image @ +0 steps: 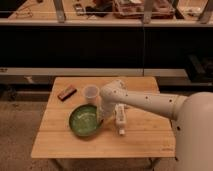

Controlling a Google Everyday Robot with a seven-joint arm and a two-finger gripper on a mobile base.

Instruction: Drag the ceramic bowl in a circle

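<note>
gripper [101, 119]: clenched on right rim of ceramic bowl [83, 121] | bowl: pale speckled inside showing | clear cup [90, 93]: upright, just behind bowl, contents unclear

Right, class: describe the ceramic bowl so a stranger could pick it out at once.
Find the wooden table. The ceramic bowl sits left of centre, the robot's pincer at its right rim. It is wide, shallow and green, unlike the small pale cup and brown block behind it.

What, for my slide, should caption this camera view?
Shut claw at the green ceramic bowl's rim on a wooden table.
</note>
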